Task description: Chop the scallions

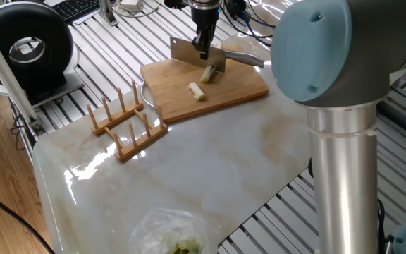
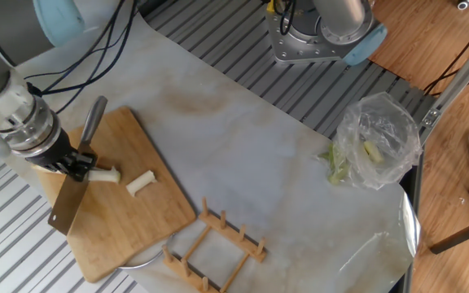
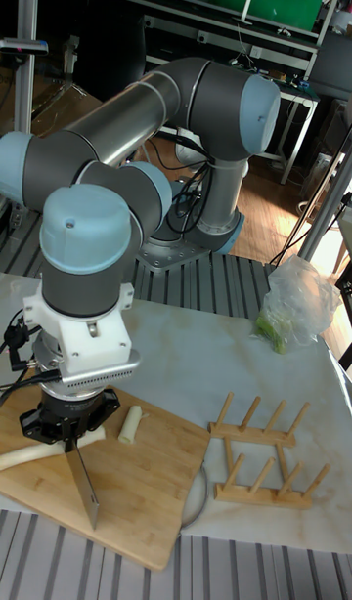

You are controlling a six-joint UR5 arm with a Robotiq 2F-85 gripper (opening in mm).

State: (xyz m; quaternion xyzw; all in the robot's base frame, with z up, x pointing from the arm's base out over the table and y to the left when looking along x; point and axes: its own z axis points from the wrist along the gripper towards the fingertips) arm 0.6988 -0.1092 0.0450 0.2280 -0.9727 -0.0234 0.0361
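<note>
Here the gripper (image 2: 76, 159) was seen clamped on the cleaver (image 2: 65, 203), whose blade was held above the cutting board (image 2: 124, 220). The scallions (image 2: 104, 174) were found on that board: one longer stalk lay just beside the blade, and a short cut piece (image 2: 140, 183) lay nearby, apart from it.

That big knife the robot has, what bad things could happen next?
The cleaver is clamped in the gripper, above the scallion. It might miss the round stalk, or the stalk could roll away. The cut piece lies loose on the board and may get knocked off.
</note>
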